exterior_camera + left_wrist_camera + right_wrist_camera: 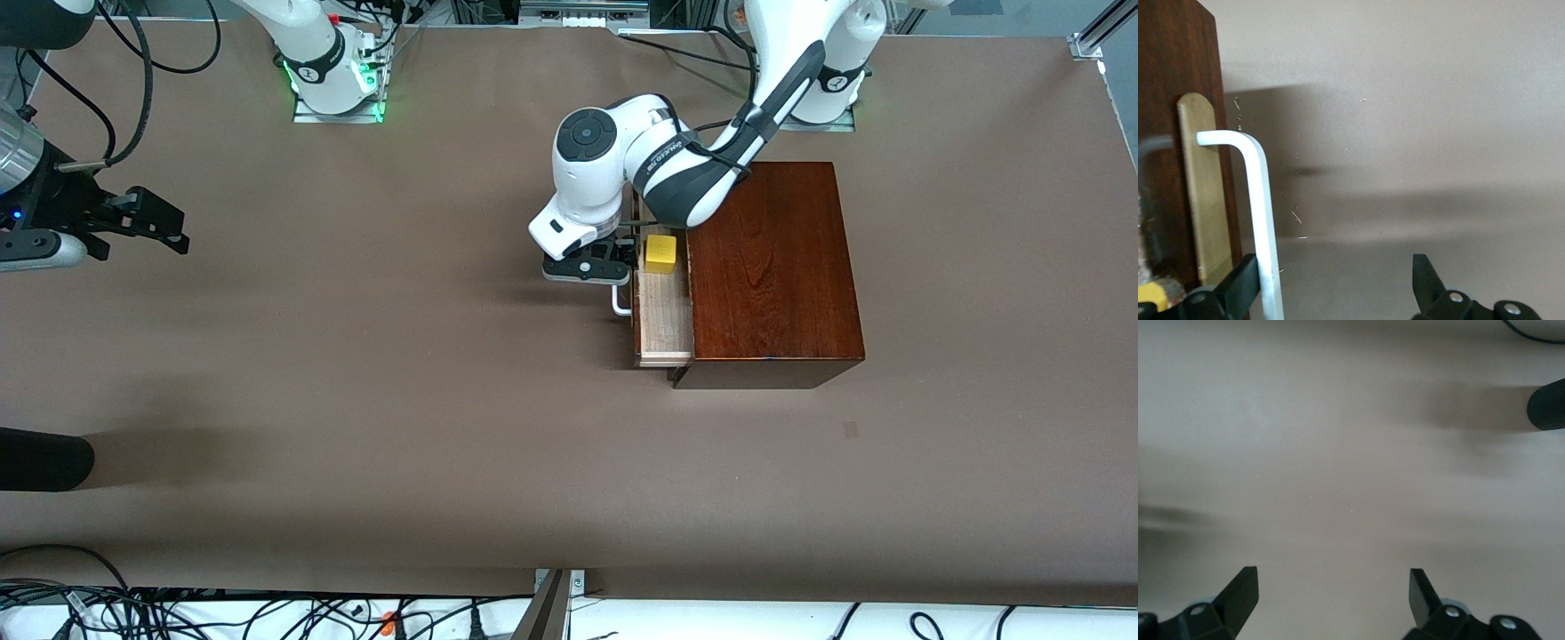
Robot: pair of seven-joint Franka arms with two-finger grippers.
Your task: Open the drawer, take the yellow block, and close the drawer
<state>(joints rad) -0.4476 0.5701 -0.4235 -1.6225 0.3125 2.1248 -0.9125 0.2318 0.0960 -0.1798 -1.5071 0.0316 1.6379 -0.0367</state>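
From the front view, the drawer (662, 307) stands pulled out of the box (772, 267) toward the right arm's end of the tabletop (356, 400), its pale floor bare except for the block (661, 253), which sits in the part of the drawer farther from the camera. So the opening looks done (or very nearly), while the block is not yet taken and the closing is left. The left tool (597, 267) is at the handle (620, 302), just beside the drawer front; whether its fingers touch the bar cannot be read here. The right tool (169, 227) waits over bare tabletop at the right arm's end, well apart from the box. The left wrist view supplies what the front view hides: the fingers (1245, 280) are spread wide, one of them just beside the white handle (1261, 220) and the other well off it, so the bar is not clamped; a sliver of yellow block (1153, 297) shows at the frame's edge. The right wrist view shows only the right tool's spread fingers (1241, 593) over plain tabletop, holding nothing (the drawer is out of its sight).
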